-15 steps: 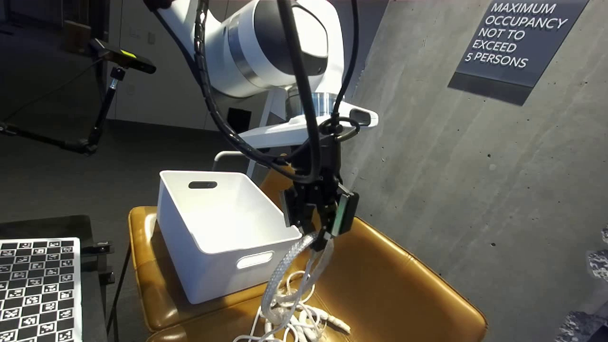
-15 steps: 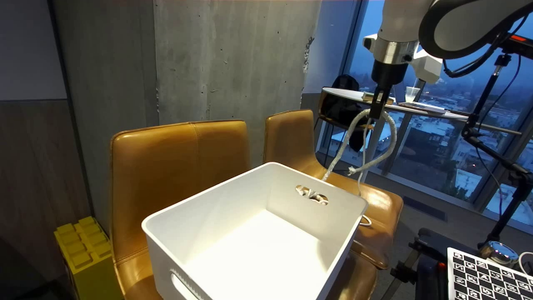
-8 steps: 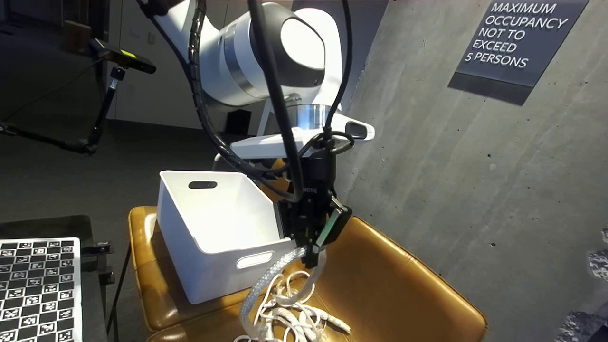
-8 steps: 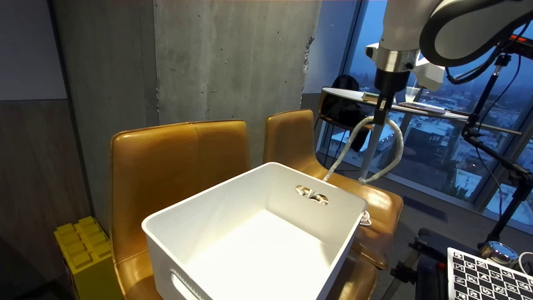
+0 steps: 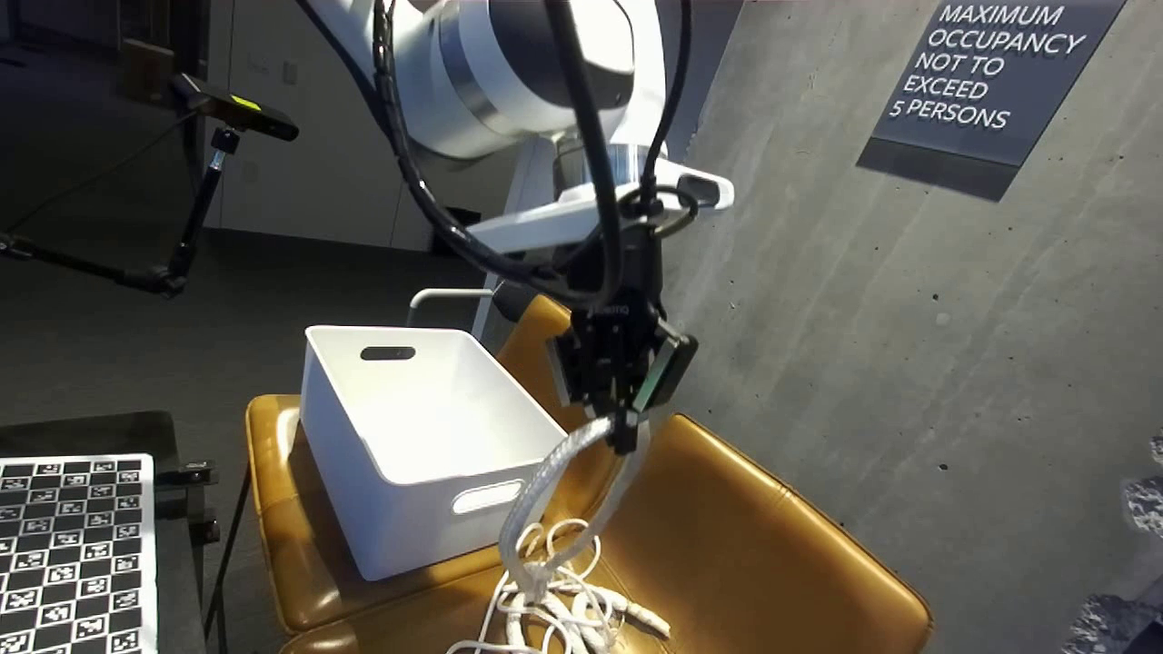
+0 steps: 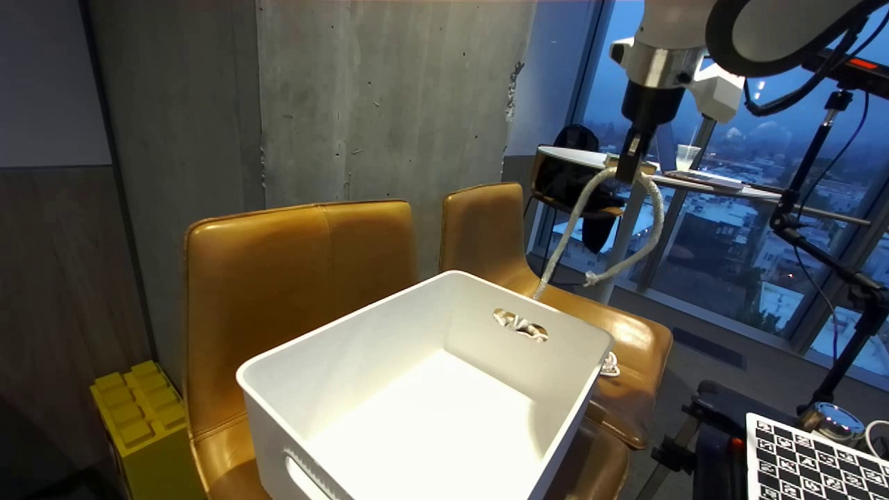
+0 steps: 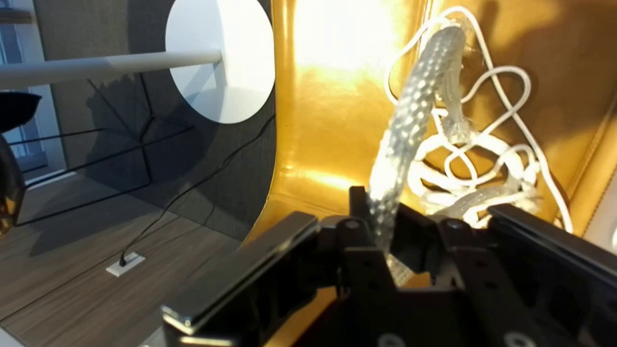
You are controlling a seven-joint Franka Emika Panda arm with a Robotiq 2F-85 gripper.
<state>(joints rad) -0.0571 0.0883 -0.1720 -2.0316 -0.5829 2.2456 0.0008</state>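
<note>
Over the seat of a tan leather chair (image 5: 763, 536), in an exterior view, the gripper (image 5: 625, 432) points downward with its fingers pressed together around a braided rope (image 5: 529, 501). The rope hangs from the fingertips as a loop. Lower in this view, a tangle of white cord (image 5: 581, 618) lies on the seat. A white plastic bin (image 5: 422, 531) with handle slots stands beside the tangle on adjoining tan seating. A gray concrete wall (image 5: 890, 318) rises behind the chair and carries an occupancy sign (image 5: 986, 77). A checkered marker board (image 5: 73, 554) lies at the left edge.

In an exterior view, the bin stands before a second chair back (image 6: 305, 278). One strand of the rope passes behind the bin rim; its frayed end hangs free. Tall windows (image 6: 729, 250) show a dusk townscape beyond a white-topped table (image 6: 573, 155). A yellow block-shaped box (image 6: 142, 423) is at the left.

In the wrist view, the fingertips clamp the rope above the glossy leather. A round white base (image 7: 246, 86) stands beside the chair. A black cable (image 7: 193, 184) runs to an outlet plate (image 7: 126, 263) on a wood-grain surface (image 7: 193, 260).
</note>
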